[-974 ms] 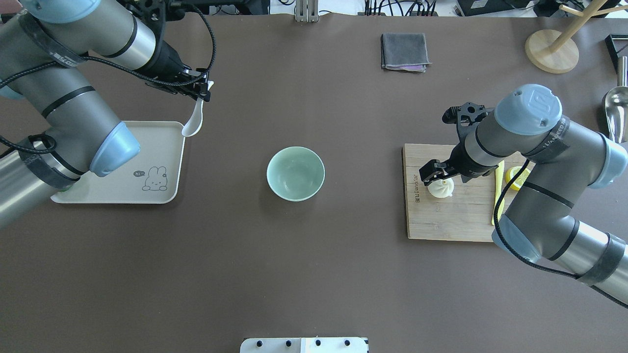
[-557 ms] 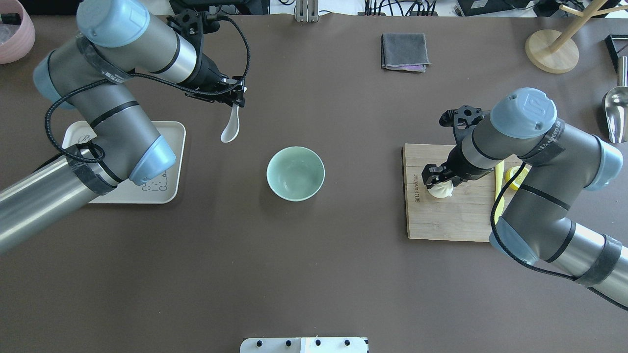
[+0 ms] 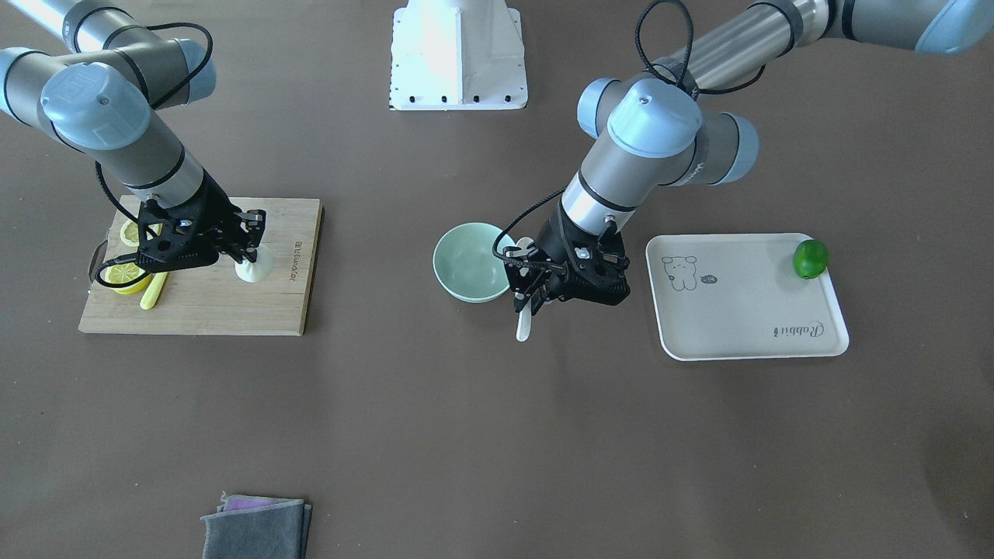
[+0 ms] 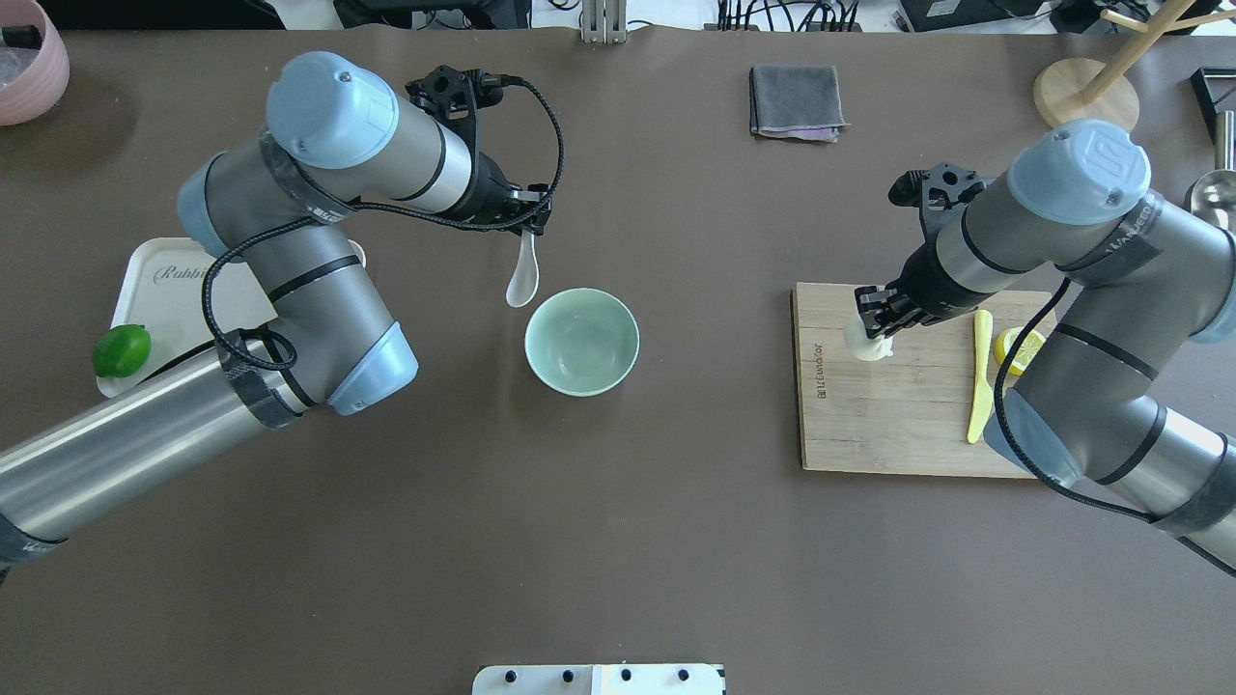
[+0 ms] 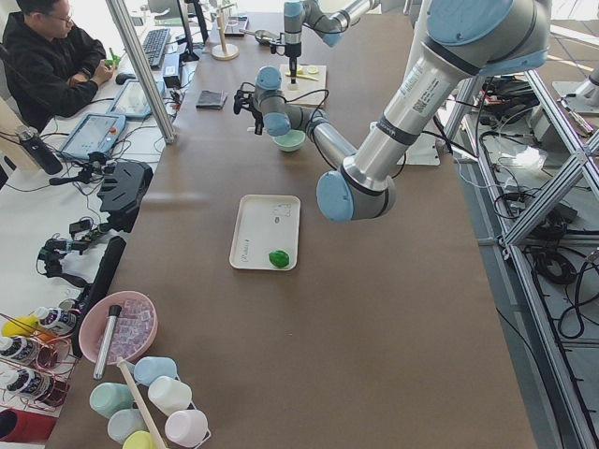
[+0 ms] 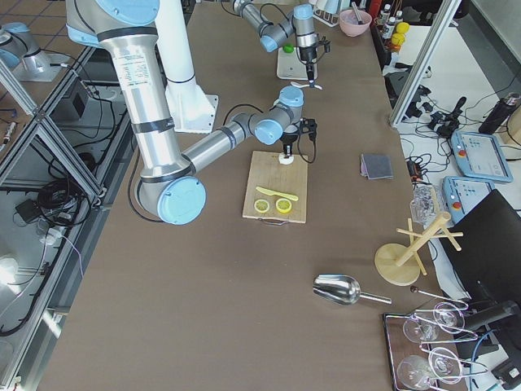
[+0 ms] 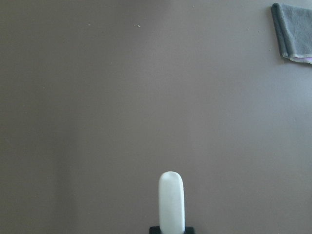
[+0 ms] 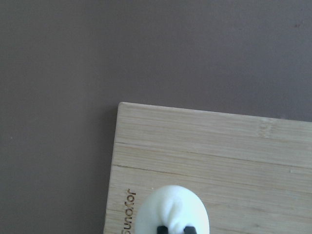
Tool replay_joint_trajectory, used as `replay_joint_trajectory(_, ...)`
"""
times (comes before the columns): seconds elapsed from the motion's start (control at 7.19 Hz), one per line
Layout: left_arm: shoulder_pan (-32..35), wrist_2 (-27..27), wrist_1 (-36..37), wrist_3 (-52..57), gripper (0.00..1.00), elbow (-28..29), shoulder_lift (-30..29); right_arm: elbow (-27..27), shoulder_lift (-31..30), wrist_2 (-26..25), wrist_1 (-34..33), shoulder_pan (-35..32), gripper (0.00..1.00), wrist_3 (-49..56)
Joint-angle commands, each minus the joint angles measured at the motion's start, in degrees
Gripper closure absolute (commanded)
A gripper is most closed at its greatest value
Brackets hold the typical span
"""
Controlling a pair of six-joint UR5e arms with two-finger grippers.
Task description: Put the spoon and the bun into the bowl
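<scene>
The pale mint-green bowl stands empty at the table's middle. My left gripper is shut on the handle of the white spoon. The spoon is held about level, scoop towards me, just beyond the bowl's far-left rim, and it also shows in the front view and the left wrist view. My right gripper is shut on the pinched peak of the white bun. It holds the bun over the left part of the wooden cutting board. The bun also shows in the right wrist view.
A yellow plastic knife and lemon halves lie on the board. A cream tray with a green lime sits on my left. A grey cloth, a wooden stand, a metal scoop and a pink bowl line the far side.
My left arm has carried the spoon from over the tray rightward to beside the bowl. My right gripper has closed on the bun and drawn it a little away from me over the board.
</scene>
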State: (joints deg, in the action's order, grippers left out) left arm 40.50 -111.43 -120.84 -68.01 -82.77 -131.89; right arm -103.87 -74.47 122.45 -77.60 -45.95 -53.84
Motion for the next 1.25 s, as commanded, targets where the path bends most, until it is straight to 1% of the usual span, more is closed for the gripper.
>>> replay_joint_trajectory(0.0,-3.3,4.6,-1.5,-2.1,1.00,2.2,-1.7,-1.9,0.5,2.3,-0.7,-2.6,1.00,0.0)
replay_joint_trajectory(0.14,-5.3,6.0,-1.6,-4.7,1.00,2.2,-2.2,-2.0,2.3,2.4,-2.4,-2.8,1.00,-0.6)
replay_joint_trajectory(0.42,-8.2,6.5,-1.5,-6.4,1.00,1.7,-2.1,-2.0,3.1,2.3,-2.9,-2.9,1.00,-1.4)
replay_joint_trajectory(0.97,-7.6,6.0,-1.1,-4.9,1.00,0.8,-1.0,-2.6,3.2,2.3,-2.8,-2.9,1.00,-2.8)
replay_joint_trajectory(1.11,-7.7,6.3,-1.2,-5.1,0.97,0.8,-0.9,-2.5,3.3,2.3,-2.8,-2.9,1.00,-2.8)
